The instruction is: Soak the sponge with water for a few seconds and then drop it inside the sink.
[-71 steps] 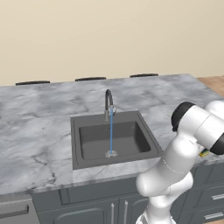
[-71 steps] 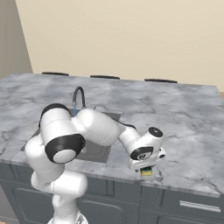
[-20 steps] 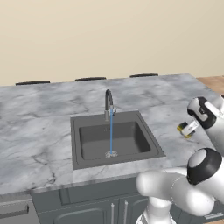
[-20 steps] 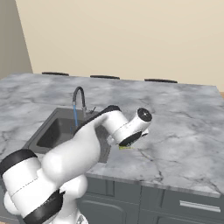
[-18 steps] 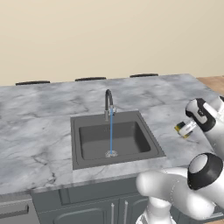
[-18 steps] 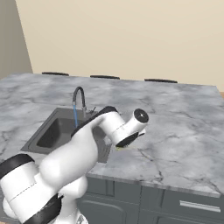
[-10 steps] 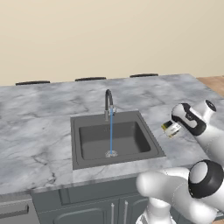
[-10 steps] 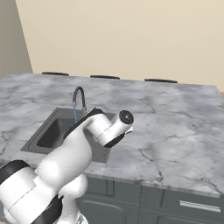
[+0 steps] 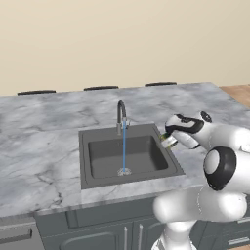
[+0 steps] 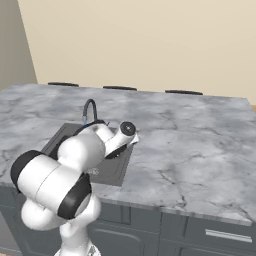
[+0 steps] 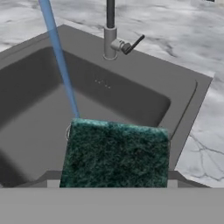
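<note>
My gripper [image 9: 168, 139] is shut on the sponge [image 9: 170, 142], holding it just over the right rim of the sink [image 9: 129, 177]. In the hand view the sponge's dark green face [image 11: 116, 153] spreads across the lower middle and hides my fingertips. The water [image 9: 124, 146] falls as a thin blue stream from the dark gooseneck faucet [image 9: 120, 114] to the drain. In the hand view the water [image 11: 59, 57] passes to the upper left of the sponge, apart from it. The dark basin [image 11: 39, 122] lies beyond the sponge.
Grey marble counter [image 9: 44, 127] surrounds the sink, with a wide stretch [image 10: 195, 145] on its right. The faucet's lever handle [image 11: 131, 44] sticks out at the back rim. Three dark chair backs [image 9: 100, 88] line the counter's far edge. My own arm [image 10: 85, 150] covers part of the sink.
My hand has swung left with the sponge, from over the counter right of the sink to the sink's right rim. The water keeps running.
</note>
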Controlling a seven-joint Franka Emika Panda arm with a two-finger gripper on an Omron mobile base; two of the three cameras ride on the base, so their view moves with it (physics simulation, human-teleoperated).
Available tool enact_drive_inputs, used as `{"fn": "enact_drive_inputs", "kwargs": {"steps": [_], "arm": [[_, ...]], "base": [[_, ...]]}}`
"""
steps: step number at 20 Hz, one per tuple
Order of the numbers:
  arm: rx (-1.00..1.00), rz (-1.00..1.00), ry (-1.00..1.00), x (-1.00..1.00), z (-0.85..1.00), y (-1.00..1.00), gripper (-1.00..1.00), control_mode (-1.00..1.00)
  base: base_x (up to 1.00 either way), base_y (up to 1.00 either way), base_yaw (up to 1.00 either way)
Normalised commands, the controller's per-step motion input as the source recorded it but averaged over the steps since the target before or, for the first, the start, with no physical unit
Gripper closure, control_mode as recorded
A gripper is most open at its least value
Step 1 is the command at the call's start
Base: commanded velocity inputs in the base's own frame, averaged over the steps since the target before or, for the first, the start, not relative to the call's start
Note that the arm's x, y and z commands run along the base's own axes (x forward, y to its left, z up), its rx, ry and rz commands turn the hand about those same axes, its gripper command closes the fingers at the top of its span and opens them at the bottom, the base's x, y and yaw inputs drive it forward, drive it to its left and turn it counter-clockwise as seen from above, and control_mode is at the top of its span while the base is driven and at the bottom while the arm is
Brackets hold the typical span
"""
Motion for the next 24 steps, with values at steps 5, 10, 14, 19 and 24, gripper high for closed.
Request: {"fn": "enact_drive_inputs", "kwargs": {"steps": [5,10,14,19,24], "arm": [[0.01,0.12,0.0,0.14,-0.11,0.28,1.0,-1.0],[0.03,0.14,0.0,0.02,-0.02,0.33,1.0,-1.0],[0.0,0.15,0.0,0.32,-0.24,0.35,1.0,-1.0],[0.0,0.13,0.0,0.35,-0.18,0.33,1.0,-1.0],[0.02,0.13,-0.04,0.08,-0.11,0.2,1.0,-1.0]], "base": [[0.0,0.0,0.0],[0.0,0.0,0.0],[0.0,0.0,0.0],[0.0,0.0,0.0],[0.0,0.0,0.0]]}}
